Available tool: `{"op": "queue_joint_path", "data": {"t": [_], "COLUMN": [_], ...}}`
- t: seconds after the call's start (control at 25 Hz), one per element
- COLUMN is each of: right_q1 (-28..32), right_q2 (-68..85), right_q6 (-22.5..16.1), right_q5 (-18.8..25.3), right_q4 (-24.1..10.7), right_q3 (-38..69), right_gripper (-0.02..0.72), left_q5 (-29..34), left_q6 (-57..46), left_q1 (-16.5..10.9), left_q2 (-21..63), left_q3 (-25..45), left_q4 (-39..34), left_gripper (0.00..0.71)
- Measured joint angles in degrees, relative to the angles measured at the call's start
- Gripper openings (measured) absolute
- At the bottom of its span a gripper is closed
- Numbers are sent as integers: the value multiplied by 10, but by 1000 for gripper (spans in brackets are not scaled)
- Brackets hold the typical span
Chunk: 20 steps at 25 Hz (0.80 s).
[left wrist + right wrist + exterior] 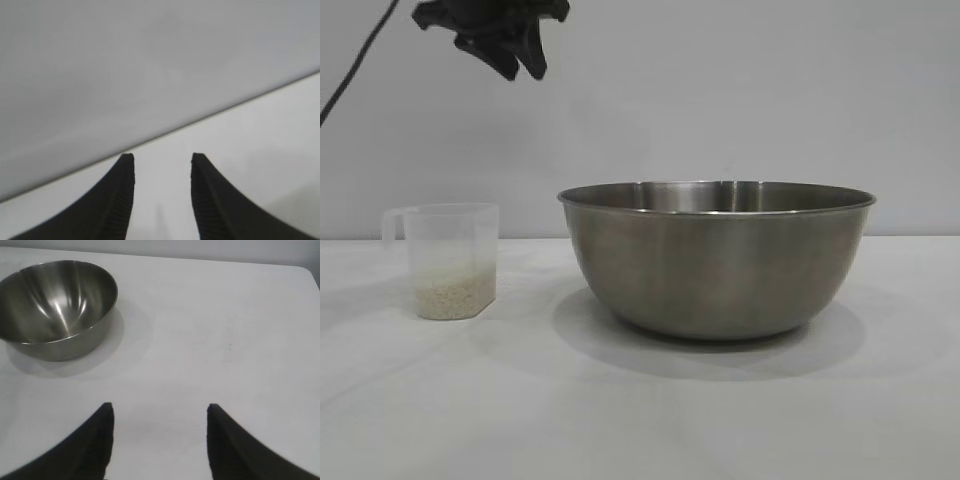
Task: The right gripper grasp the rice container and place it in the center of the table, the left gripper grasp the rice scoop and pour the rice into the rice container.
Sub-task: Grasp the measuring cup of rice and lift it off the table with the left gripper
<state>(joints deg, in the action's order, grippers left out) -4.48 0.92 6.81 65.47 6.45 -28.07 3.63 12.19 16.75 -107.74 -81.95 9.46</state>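
The steel rice container stands upright on the white table, a little right of the middle; it looks empty in the right wrist view. Left of it stands the clear rice scoop, upright, with rice in its bottom. My left gripper hangs high above the scoop, open and empty; its wrist view shows only bare table and wall. The right gripper is open with nothing between its fingers, well away from the container. It is out of the exterior view.
A plain grey wall backs the table. A black cable runs down from the left arm at the upper left. The table's far corner shows in the right wrist view.
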Motion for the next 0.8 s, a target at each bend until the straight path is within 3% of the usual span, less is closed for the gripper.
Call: {"op": "queue_joint_path", "data": {"t": [0.24, 0.4, 0.64, 0.8], "right_q1": [0, 0, 0, 0], "right_q2": [0, 0, 0, 0], "right_q6": [0, 0, 0, 0], "right_q5": [0, 0, 0, 0], "right_q4": [0, 0, 5, 7], "right_q3": [0, 0, 0, 0], "right_gripper": [400, 400, 400, 400], "left_q5": [-303, -453, -577, -610], "left_q6": [0, 0, 0, 0], "left_q1": [0, 0, 0, 0], "left_q2": [134, 162, 163, 164], "left_q3": [298, 432, 560, 618], "left_q4": [-19, -20, -22, -23], "left_gripper": [230, 230, 230, 230]}}
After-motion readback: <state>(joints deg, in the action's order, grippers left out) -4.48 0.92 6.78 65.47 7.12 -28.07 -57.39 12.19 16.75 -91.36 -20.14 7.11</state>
